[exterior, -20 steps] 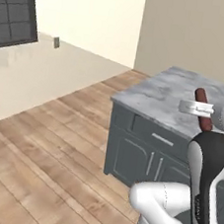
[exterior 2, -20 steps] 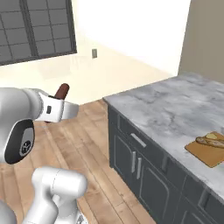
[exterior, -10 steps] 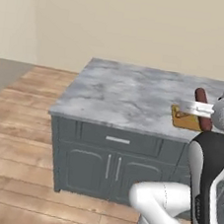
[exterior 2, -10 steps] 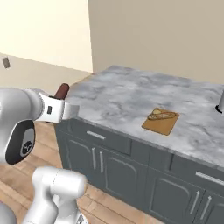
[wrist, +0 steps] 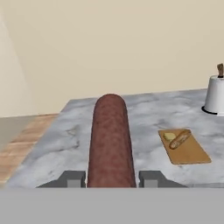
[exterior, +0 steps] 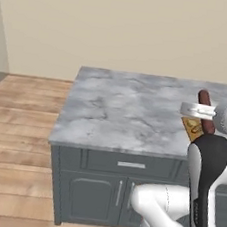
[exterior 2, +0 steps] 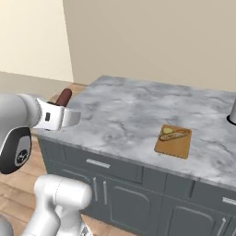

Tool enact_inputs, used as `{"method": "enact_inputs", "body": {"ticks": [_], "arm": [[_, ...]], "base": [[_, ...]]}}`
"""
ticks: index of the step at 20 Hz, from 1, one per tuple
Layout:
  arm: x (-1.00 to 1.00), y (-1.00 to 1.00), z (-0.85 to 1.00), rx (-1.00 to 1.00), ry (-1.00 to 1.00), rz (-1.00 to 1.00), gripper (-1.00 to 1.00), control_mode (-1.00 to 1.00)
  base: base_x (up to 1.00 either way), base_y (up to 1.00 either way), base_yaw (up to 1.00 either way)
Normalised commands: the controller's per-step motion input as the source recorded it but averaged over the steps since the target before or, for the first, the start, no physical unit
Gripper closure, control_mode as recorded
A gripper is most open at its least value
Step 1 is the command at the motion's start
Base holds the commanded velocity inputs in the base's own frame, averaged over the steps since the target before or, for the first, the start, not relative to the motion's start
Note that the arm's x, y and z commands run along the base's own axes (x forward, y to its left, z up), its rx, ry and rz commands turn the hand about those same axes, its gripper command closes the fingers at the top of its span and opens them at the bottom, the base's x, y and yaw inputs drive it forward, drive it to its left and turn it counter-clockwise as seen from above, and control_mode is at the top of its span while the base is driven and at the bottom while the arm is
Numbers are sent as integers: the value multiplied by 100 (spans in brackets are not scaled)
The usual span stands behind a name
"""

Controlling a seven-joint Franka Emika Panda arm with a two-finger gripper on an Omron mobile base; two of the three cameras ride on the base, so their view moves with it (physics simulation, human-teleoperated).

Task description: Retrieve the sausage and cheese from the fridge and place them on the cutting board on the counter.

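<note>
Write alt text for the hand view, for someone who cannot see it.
A reddish-brown sausage, clamped between the gripper fingertips, juts forward over a grey-white marble counter. To its right a small wooden cutting board lies on the counter with a pale yellow lump and a long tan piece on it; a white container stands at the far right before a beige wall.

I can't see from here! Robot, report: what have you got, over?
Claw shut on the sausage. Cutting board on the counter, already carrying a few small food pieces. Nothing between claw and board.

Even soft light, faint shadows, slightly blurry
</note>
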Motion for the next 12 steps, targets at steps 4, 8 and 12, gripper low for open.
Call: {"method": "enact_inputs", "body": {"ticks": [4,8,12], "arm": [[0,0,0,0,0,0,100,100],[0,0,0,0,0,0,100,100],[0,0,0,0,0,0,100,100]], "base": [[80,-8,-15],[78,-19,-23],[65,-20,-31]]}}
